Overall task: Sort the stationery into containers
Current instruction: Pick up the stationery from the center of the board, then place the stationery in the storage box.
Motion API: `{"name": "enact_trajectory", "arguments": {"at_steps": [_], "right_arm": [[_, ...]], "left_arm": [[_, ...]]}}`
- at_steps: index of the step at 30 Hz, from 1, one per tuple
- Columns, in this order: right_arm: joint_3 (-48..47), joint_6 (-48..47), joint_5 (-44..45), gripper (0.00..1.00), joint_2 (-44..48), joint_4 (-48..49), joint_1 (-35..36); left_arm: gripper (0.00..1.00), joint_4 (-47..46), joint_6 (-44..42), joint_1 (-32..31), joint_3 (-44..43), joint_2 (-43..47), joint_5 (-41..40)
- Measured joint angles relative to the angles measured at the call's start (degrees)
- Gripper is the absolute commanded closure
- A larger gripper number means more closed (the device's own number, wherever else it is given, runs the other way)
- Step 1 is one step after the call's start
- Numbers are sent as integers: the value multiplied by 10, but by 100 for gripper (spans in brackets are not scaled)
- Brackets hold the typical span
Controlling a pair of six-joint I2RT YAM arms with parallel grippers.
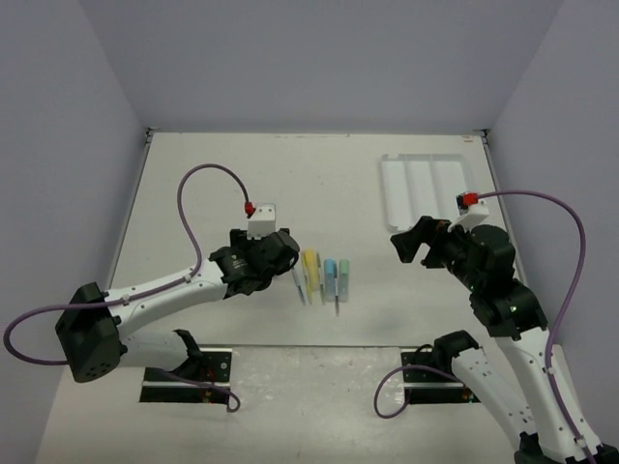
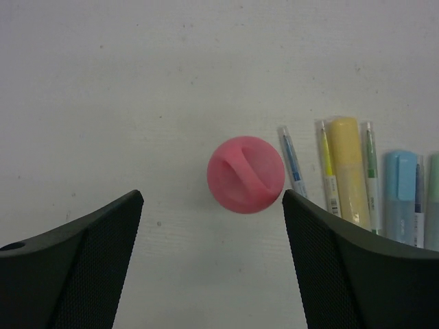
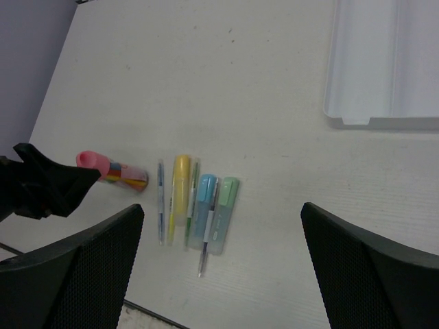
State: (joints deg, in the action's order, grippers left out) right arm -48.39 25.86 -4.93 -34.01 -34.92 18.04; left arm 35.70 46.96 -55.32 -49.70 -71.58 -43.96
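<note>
The left gripper hangs over the pink-capped tube, its jaws spread wide. In its wrist view the cap shows end-on between the two fingertips, close to the one at 3 o'clock; whether they touch cannot be told.

Just beside the tube at 3 o'clock a thin blue pen opens a tight row. After it come a thin yellow pen, the yellow marker, a green pen, the blue marker and the mint marker. That pen crowds the finger on that side.

In the top view the white tray lies well apart, at 1 o'clock from the row. The right gripper hovers at 3 o'clock from the row, jaws wide apart and holding nothing, between the row and the tray.
</note>
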Motion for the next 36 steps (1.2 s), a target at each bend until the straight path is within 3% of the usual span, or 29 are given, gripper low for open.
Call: {"name": "enact_trajectory", "arguments": {"at_steps": [2,6,10,11,16,20,24,27,30,36], "right_arm": [[0,0,-7,1,-1,2,0],[0,0,-9,1,-2,4,0],[2,0,-14,1,-2,13,0],[3,0,-18,1,-2,16,0],[34,-1,-92,1,-10,69,0],[74,-3,-175,1,-47,145,30],[71,-39,-170,1,-123,208,181],[60,-80,-145,1,-169,236,244],[39,-107,-121,3,-205,266,276],[17,-141,-54,11,-230,298,297]], "left_arm": [[33,-32,-14,17,5,-18,6],[47,-84,-34,32,7,-58,24],[96,-125,-44,39,12,-80,36],[100,-133,-46,42,13,-82,39],[100,-135,-45,59,13,-80,48],[100,-85,-51,62,-4,-46,86],[100,-60,-73,63,-62,19,186],[100,-66,-83,63,-121,56,279],[100,-91,-87,63,-160,66,364],[100,-118,-86,65,-148,58,479]]}}
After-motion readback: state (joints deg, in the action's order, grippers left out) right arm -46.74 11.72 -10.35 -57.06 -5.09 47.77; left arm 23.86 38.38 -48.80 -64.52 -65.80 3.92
